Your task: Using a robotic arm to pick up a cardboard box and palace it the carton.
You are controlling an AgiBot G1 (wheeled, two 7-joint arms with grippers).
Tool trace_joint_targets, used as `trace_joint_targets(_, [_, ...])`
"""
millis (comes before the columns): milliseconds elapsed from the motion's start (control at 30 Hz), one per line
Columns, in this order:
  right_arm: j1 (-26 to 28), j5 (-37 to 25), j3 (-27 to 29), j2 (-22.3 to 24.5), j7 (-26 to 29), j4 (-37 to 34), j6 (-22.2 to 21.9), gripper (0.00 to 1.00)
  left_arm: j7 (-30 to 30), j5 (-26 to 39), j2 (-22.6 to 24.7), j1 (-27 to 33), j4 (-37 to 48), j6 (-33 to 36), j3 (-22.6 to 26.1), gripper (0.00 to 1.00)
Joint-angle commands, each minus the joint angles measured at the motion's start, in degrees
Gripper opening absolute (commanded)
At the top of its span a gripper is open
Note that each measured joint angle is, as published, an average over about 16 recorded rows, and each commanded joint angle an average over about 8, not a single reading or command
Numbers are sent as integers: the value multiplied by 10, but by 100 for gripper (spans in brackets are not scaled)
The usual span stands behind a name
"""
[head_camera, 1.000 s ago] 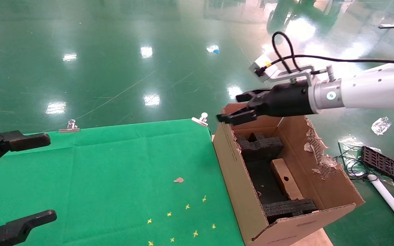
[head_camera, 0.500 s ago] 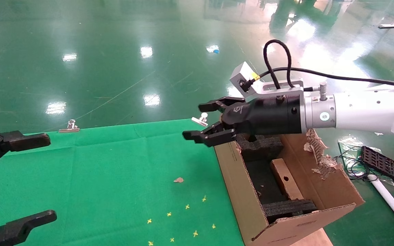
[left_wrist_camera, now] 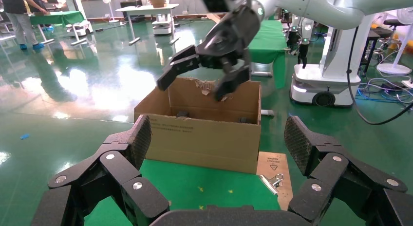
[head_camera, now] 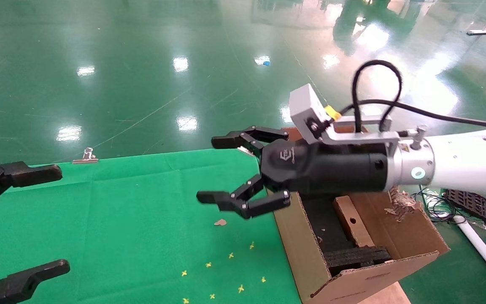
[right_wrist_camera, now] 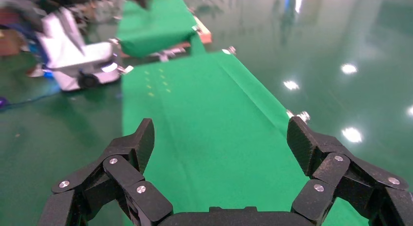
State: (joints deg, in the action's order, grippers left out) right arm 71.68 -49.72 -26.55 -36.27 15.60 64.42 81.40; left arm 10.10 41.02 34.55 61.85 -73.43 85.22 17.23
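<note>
The small cardboard box [head_camera: 352,221], flat and brown with a round hole, leans inside the large corrugated carton [head_camera: 298,240] between black foam pieces [head_camera: 355,256]. The white robotic arm [head_camera: 462,169] reaches in from the right. Its black right gripper [head_camera: 211,169] is open and empty, hovering over the green table just left of the carton's far end. In the right wrist view only green cloth lies between its fingers [right_wrist_camera: 221,133]. My left gripper [head_camera: 59,218] is open and empty at the table's left edge. Its wrist view faces the carton [left_wrist_camera: 204,136].
The green cloth table [head_camera: 120,219] carries a small cardboard scrap [head_camera: 220,222] and several yellow cross marks [head_camera: 230,255]. Metal clips [head_camera: 85,157] hold the cloth's far edge. On the floor right of the carton lie a black tray [head_camera: 473,202] and cables.
The right gripper has swung from above the carton's far corner leftward and nearer, out over the table, and its fingers have stayed open. The left gripper has not moved.
</note>
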Motion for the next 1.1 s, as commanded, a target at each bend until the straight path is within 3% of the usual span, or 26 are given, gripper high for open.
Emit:
trace_joint_targets(33, [-18, 14, 19, 2, -9, 16, 8, 100, 0, 0, 0, 0, 0, 0, 0, 100])
trace_joint_targets(467, [-109, 85, 114, 13, -51, 99, 46, 100, 0, 0, 0, 0, 0, 0, 0, 100])
trace_joint_targets(1100, [-104, 82, 109, 13, -49, 94, 44, 100, 0, 0, 0, 0, 0, 0, 0, 100])
